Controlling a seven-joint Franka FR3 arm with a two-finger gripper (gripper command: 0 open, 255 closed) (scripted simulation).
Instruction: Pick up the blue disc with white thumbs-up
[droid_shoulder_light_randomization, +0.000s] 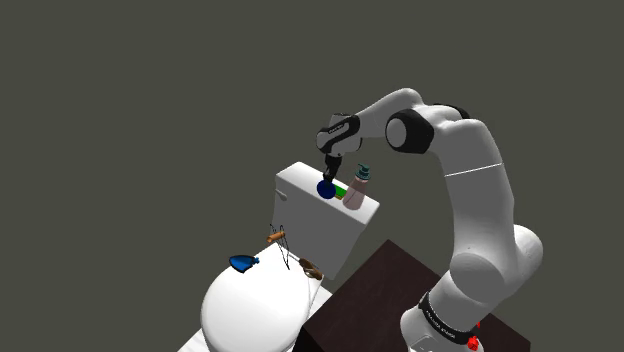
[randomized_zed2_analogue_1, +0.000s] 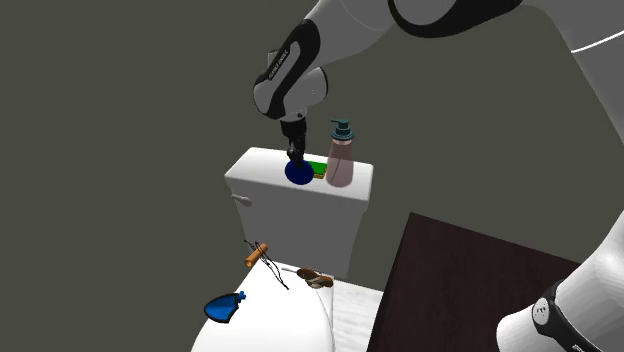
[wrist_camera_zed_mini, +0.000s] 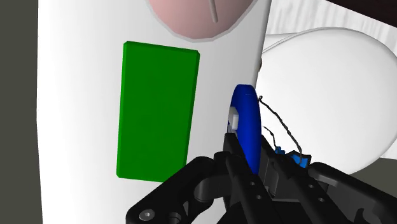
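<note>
Blue and thin, the disc (droid_shoulder_light_randomization: 327, 188) stands on edge over the top of a white toilet tank (droid_shoulder_light_randomization: 310, 225), near the tank's front edge and just beside a flat green block (droid_shoulder_light_randomization: 341, 190) that lies on the tank. Past the block a pink bottle (droid_shoulder_light_randomization: 356, 192) with a teal pump stands upright on the same top. Below the tank, the white toilet lid (droid_shoulder_light_randomization: 250, 310) carries a small blue object (droid_shoulder_light_randomization: 242, 263), a brown-handled tool (droid_shoulder_light_randomization: 277, 236) with a thin wire, and another small brown thing (droid_shoulder_light_randomization: 310, 268). The robot's dark stand (droid_shoulder_light_randomization: 390, 300) sits beside the toilet, and all around is a plain dark grey backdrop.

From the shoulder and second exterior views the disc (randomized_zed2_analogue_1: 298, 173) reads as a round dark-blue shape under the black gripper (randomized_zed2_analogue_1: 296, 158), with the block (randomized_zed2_analogue_1: 317, 168) and bottle (randomized_zed2_analogue_1: 340, 160) to its right. The wrist view turns it edge-on — the disc (wrist_camera_zed_mini: 247, 127) is a narrow blue sliver with a white patch on one face, and the green block (wrist_camera_zed_mini: 158, 111) lies flat on the tank top (wrist_camera_zed_mini: 76, 95) beside it.

The gripper (wrist_camera_zed_mini: 248, 162) comes down from above and its two fingers clasp the disc's upper edge between them — whether the lower edge touches the tank I cannot tell.
</note>
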